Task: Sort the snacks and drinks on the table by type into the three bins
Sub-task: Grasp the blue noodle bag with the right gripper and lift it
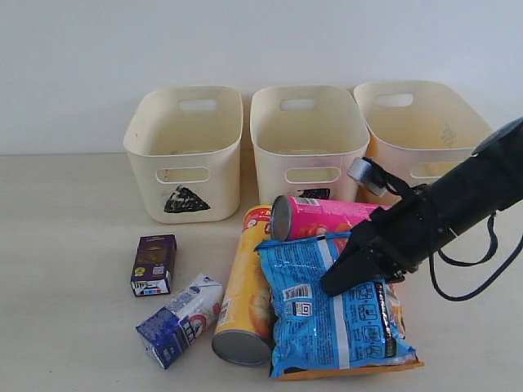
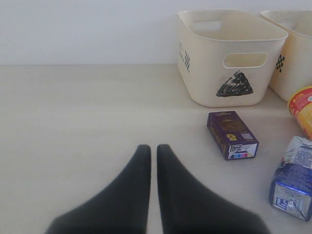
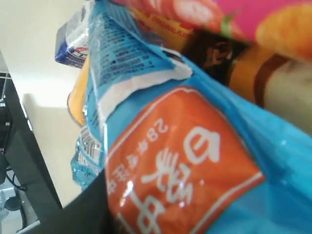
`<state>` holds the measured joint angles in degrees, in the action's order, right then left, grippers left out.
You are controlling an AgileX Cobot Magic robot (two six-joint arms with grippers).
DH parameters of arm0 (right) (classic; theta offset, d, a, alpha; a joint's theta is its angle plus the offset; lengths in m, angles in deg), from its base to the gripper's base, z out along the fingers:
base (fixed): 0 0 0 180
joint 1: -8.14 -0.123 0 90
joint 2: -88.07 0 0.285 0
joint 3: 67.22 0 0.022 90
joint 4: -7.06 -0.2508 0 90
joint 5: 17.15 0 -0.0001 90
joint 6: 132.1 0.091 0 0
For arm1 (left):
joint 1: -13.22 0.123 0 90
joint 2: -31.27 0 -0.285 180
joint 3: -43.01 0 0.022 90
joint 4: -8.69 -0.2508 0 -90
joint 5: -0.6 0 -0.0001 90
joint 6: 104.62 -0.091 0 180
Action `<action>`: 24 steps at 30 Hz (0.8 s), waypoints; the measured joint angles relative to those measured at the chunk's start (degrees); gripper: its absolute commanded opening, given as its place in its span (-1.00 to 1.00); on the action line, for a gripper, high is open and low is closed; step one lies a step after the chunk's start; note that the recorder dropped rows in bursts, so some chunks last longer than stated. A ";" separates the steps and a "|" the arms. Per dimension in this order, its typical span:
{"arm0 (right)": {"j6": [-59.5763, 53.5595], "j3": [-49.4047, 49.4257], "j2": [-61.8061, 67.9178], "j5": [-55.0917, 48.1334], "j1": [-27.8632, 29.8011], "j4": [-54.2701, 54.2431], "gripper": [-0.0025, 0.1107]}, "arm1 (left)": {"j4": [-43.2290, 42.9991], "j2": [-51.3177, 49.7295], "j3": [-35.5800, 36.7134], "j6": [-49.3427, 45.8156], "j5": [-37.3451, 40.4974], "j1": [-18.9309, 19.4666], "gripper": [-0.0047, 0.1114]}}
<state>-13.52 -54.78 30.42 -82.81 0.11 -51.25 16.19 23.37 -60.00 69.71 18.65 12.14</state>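
The blue bag [image 1: 327, 318] lies on the orange bag [image 1: 351, 371], of which only an edge shows. Beside it lies the yellow can [image 1: 245, 294], with the pink can [image 1: 323, 216] across its far end. My right gripper [image 1: 333, 284] has its tip on the blue bag's upper part. In the right wrist view the blue bag [image 3: 195, 161] fills the picture and hides the jaws, except for one dark finger [image 3: 73, 214]. The purple carton [image 2: 231, 134] and the blue-and-white carton [image 2: 295, 180] lie ahead of my left gripper [image 2: 153, 148], which is shut and empty over bare table.
Three cream bins stand in a row at the back: the triangle one [image 1: 186, 155], the middle one [image 1: 309, 147] and the right one [image 1: 421, 131]. The wall is close behind them. A black cable hangs from the right arm.
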 measured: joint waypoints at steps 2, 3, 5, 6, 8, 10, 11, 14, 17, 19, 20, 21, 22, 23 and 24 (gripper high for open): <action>0.20 -0.85 -0.77 -0.64 0.00 0.86 -0.96 | 0.00 0.00 0.00 0.00 0.00 0.00 -0.85; 0.48 -1.05 -1.30 -1.09 0.00 1.17 -0.96 | 0.00 0.00 0.00 0.00 0.00 0.00 -0.85; 1.05 -1.67 -2.74 -1.73 0.00 1.82 -0.96 | 0.00 0.00 0.00 0.00 0.00 0.00 -0.85; 1.24 -1.90 -3.41 -2.02 0.00 2.38 -0.96 | 0.00 0.00 0.00 0.00 0.00 0.00 -0.85; 2.04 -2.48 -5.36 -2.64 0.00 3.48 -0.96 | 0.00 0.00 0.00 0.00 0.00 0.00 -0.85; 3.50 -3.53 -7.52 -3.03 0.00 5.54 -0.96 | 0.00 0.00 0.00 0.00 0.00 0.00 -0.85; 4.11 -3.87 -8.17 -3.08 0.00 6.24 -0.96 | 0.00 0.00 0.00 0.00 0.00 0.00 -0.85; 5.57 -4.97 -10.59 -3.29 0.00 7.76 -0.96 | 0.00 0.00 0.00 0.00 0.00 0.00 -0.85; 6.29 -6.28 -12.56 -3.41 0.00 8.22 -0.96 | 0.00 0.00 0.00 0.00 0.00 0.00 -0.85; 6.44 -7.14 -13.59 -3.52 0.00 8.42 -0.96 | 0.00 0.00 0.00 0.00 0.00 0.00 -0.85; 6.44 -7.60 -14.10 -3.52 0.00 8.78 -0.96 | 0.00 0.00 0.00 0.00 0.00 0.00 -0.85; 6.59 -8.02 -14.39 -3.52 0.00 9.09 -0.96 | 0.00 0.00 0.00 0.00 0.00 0.00 -0.85; 6.74 -8.66 -14.83 -3.52 0.00 9.77 -0.96 | 0.00 0.00 0.00 0.00 0.00 0.00 -0.85; 6.90 -9.42 -15.29 -3.52 0.00 10.42 -0.96 | 0.00 0.00 0.00 0.00 0.00 0.00 -0.85; 7.02 -10.09 -15.57 -3.52 0.00 11.12 -0.96 | 0.00 0.00 0.00 0.00 0.00 0.00 -0.85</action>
<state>-6.50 -64.87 14.86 -86.33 0.11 -40.13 16.19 23.37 -60.00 69.71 18.65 12.14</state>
